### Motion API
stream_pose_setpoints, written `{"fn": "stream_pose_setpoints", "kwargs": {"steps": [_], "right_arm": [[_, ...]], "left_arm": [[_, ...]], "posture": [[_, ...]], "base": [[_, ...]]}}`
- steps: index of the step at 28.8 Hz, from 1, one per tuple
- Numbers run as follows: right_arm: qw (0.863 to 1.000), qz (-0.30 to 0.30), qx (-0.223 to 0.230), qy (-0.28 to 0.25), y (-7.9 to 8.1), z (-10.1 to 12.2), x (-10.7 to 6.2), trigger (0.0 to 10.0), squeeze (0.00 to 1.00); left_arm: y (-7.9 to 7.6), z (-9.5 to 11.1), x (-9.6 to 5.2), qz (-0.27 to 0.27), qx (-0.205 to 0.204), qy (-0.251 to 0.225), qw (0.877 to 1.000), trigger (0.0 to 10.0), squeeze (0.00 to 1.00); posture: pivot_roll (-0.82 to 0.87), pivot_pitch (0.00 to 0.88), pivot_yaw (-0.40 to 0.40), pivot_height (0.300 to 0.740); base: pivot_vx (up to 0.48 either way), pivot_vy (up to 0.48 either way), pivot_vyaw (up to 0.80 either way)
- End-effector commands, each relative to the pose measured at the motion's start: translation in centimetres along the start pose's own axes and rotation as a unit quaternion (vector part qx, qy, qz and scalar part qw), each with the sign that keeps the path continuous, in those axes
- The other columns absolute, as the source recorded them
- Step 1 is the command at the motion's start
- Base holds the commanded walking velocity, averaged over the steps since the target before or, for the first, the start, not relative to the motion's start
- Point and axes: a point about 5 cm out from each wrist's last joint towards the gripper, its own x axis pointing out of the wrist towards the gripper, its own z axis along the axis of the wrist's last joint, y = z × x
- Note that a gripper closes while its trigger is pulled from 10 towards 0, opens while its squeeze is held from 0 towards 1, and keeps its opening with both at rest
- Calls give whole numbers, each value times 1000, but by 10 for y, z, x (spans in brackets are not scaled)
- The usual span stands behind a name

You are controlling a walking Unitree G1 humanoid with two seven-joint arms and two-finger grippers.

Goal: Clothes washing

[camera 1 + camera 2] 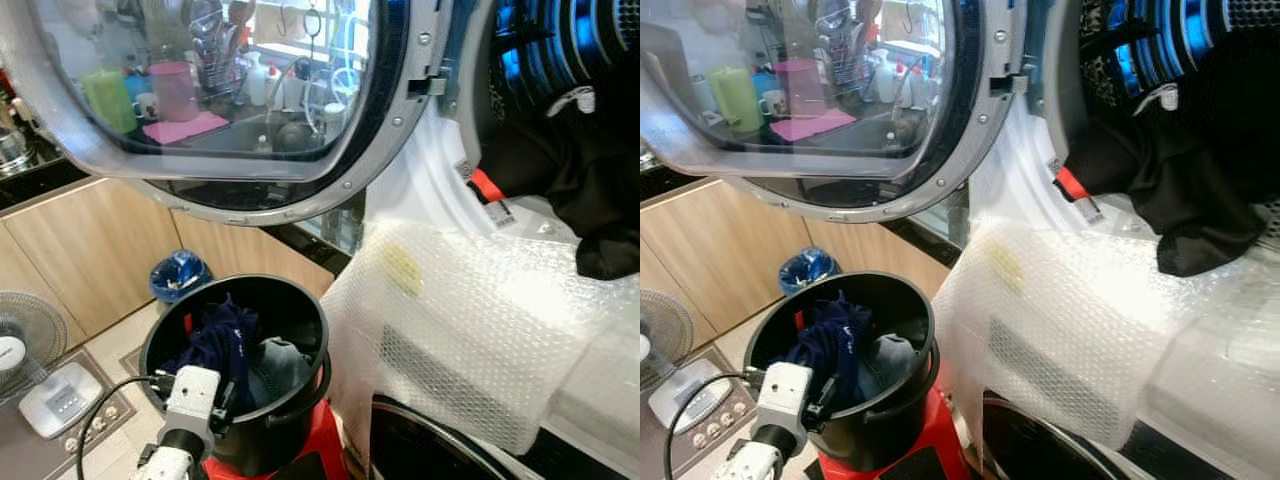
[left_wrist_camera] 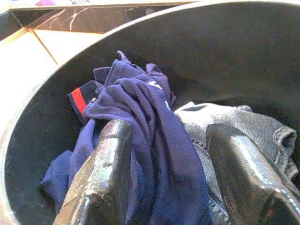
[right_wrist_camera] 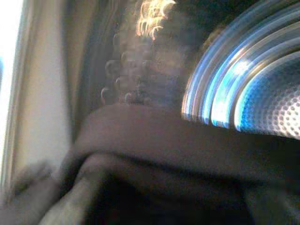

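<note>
Lower left of frame: left gripper (image 2: 161,183) dips into black bucket (image 1: 300,300), fingers (image 2: 101,183) spread wide around navy shirt (image 2: 140,122) | grey garment (image 2: 234,122) beside it | upper right: black cloth (image 1: 1180,190) hangs from washer drum (image 1: 1200,50) | right gripper state: cannot tell

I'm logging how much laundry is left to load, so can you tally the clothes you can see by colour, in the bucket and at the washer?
Navy blue garment, in the black bucket between the left gripper fingers: 1
Grey garment, in the bucket: 1
Black garment, hanging out of the washer drum: 1
Total: 3
</note>
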Motion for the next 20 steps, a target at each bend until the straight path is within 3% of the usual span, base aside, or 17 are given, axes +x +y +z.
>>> {"fn": "stream_pose_setpoints", "kwargs": {"steps": [1,5,6,9,10,11,13,14,16,20], "right_arm": [[998,-11,55,-24,21,7,9,10000,0],[988,-8,139,-63,53,9,27,10000,0],[988,-8,139,-63,53,9,27,10000,0],[982,32,163,-84,73,17,28,10000,0],[982,32,163,-84,73,17,28,10000,0],[992,9,101,-76,68,23,21,10000,0],[992,-3,95,-78,63,26,18,10000,0],[993,-37,72,-81,51,34,8,10000,0],[993,-59,65,-79,43,39,0,10000,0],[993,-80,47,-68,34,44,-12,10000,0]], "left_arm": [[-7,-17,-3,-13,-3,44,999,10000,0],[-8,-17,-3,-14,-3,42,999,10000,0],[-8,-17,-3,-14,-3,42,999,10000,0],[-9,-17,-3,-12,-5,41,999,10000,0],[-9,-17,-3,-12,-5,41,999,10000,0],[-8,-17,-3,-12,-5,41,999,10000,0],[-8,-17,-3,-12,-5,41,999,10000,0],[-8,-18,-3,-11,-5,40,999,10000,0],[-8,-18,-4,-10,-5,41,999,10000,0],[-7,-19,-4,-12,-5,42,999,10000,0]], "posture": [[-86,86,51,740],[-85,83,49,740],[-85,83,49,740],[-79,73,43,740],[-79,73,43,740],[-77,70,40,740],[-76,67,38,740],[-76,61,35,740],[-76,57,33,740],[-83,59,37,740]], "base": [[0,0,0],[0,0,0],[0,0,0],[0,0,0],[0,0,0],[0,0,0],[0,0,0],[0,0,0],[0,0,0],[0,0,0]]}}
